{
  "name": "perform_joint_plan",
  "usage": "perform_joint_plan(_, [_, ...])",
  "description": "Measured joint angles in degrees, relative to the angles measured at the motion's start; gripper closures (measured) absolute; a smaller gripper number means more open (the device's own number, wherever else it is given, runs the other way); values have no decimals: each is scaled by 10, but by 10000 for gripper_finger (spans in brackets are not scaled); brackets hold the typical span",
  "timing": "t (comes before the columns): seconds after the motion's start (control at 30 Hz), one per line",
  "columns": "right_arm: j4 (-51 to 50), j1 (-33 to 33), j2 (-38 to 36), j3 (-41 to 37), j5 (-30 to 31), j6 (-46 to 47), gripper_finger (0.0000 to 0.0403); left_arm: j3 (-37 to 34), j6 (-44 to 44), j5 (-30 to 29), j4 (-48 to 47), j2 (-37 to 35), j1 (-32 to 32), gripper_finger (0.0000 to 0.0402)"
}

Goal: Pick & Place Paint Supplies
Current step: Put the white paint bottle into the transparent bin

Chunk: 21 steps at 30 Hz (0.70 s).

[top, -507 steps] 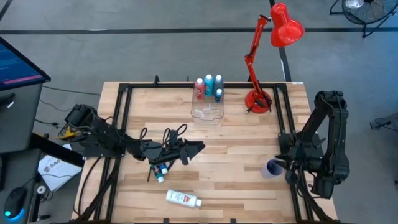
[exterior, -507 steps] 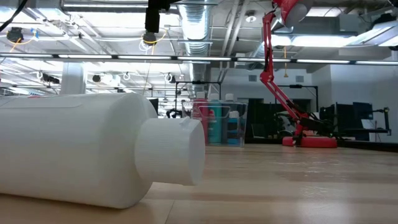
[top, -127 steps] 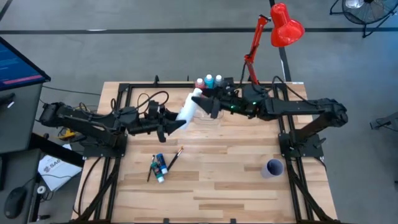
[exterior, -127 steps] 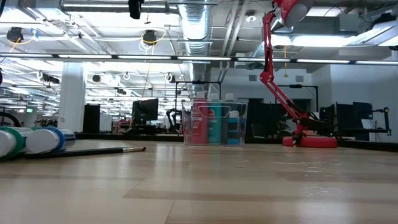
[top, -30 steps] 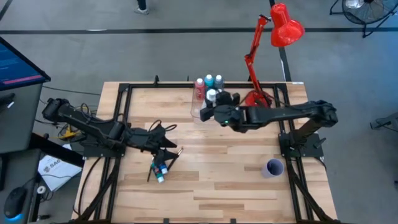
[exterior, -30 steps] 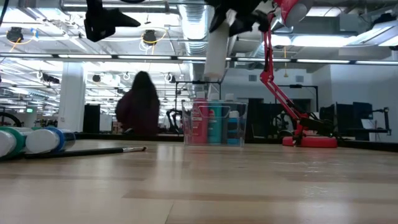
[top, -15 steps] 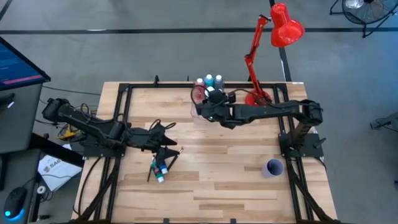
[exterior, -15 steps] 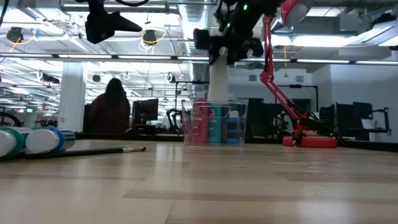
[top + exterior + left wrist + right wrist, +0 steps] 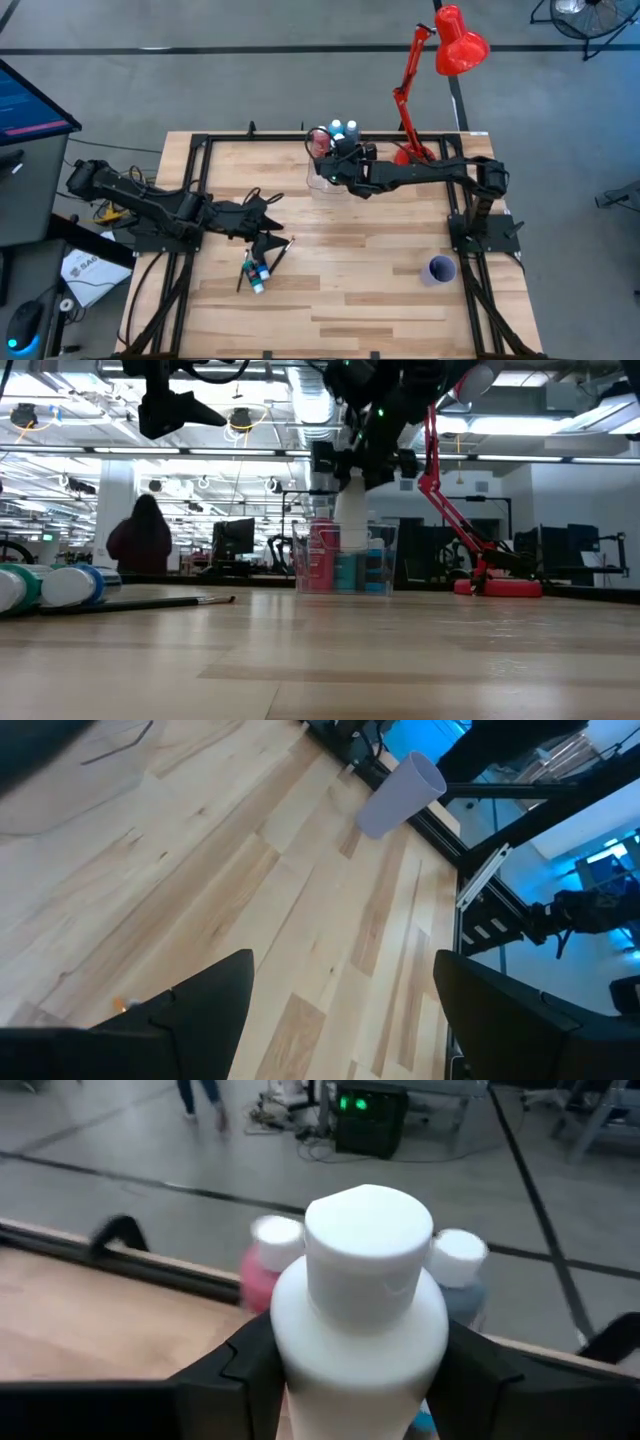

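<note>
We see a pale wooden table (image 9: 380, 270) with a black frame along its edges, standing on a grey floor. A red desk lamp (image 9: 440, 70) stands near the far edge, and a small purple cup (image 9: 440, 269) sits near the right front.

Our right gripper (image 9: 338, 160) reaches across to the clear box (image 9: 345, 557) at the far middle of the table. Its fingers are closed around a white bottle (image 9: 362, 1310), cap up, which hangs upright over the box with its lower part inside the walls in the low view. Pink-red and blue bottles already stand in the box behind it.

Our left gripper (image 9: 268, 238) hovers above the table near the left middle, fingers spread wide and holding nothing. Just below it on the wood lie a few small blue-green bottles (image 9: 258, 273) and a thin dark paintbrush (image 9: 277, 253), touching or just beside one another.

Beyond the table the low view shows a large open room with ceiling pipes and strip lights, dark monitors, and a person (image 9: 142, 543) standing far off. A blue screen (image 9: 30, 100) glows to the left of the table.
</note>
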Motion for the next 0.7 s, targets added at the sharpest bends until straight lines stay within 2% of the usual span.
perform_joint_plan(0.33, [58,-7,36,-10,1,-1,220,0,2,10,-18,0,4,96])
perform_joint_plan(0.53, [51,-18,58,-13,4,13,229,0,0,14,-30,0,4,96])
perform_joint_plan(0.7, [57,-30,57,-12,4,40,218,0,-1,24,-34,0,5,96])
